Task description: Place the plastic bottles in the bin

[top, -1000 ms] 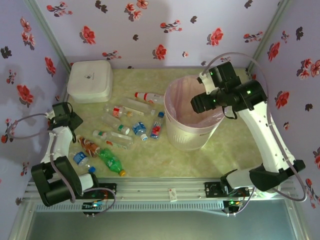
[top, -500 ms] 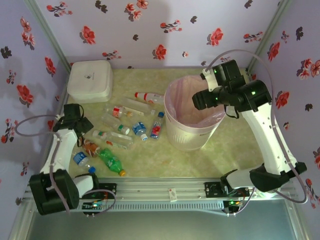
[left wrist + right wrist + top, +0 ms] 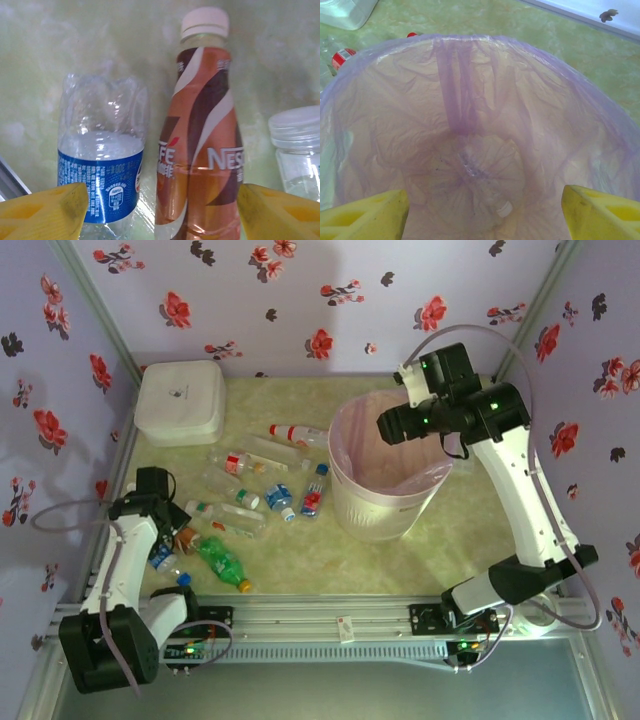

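Ten or so plastic bottles [image 3: 240,495] lie scattered on the table [image 3: 300,570] at nine o'clock of the bin [image 3: 372,518], none touching it, and you've got the left gripper [image 3: 165,512] down low at the seven o'clock end of that scatter. From the left wrist, its yellow fingers [image 3: 45,210] stand wide apart and hold nothing. The brown-sleeved bottle [image 3: 200,150] lies between them, white cap at twelve o'clock, with a crumpled blue-label bottle [image 3: 100,165] just beside it at nine. Take the brown one across its mid-body, I'd say: the glossy sleeve looks slick and the thin wall will likely give, so squeeze gently and mind the neighbour doesn't get pinched too. It's probably empty, so light and prone to skitter. Your right gripper [image 3: 485,212] hangs over the bin's pink liner [image 3: 470,100], jaws spread wide, empty. A small white cap [image 3: 505,207] shows on the liner floor; what it belongs to I can't tell.
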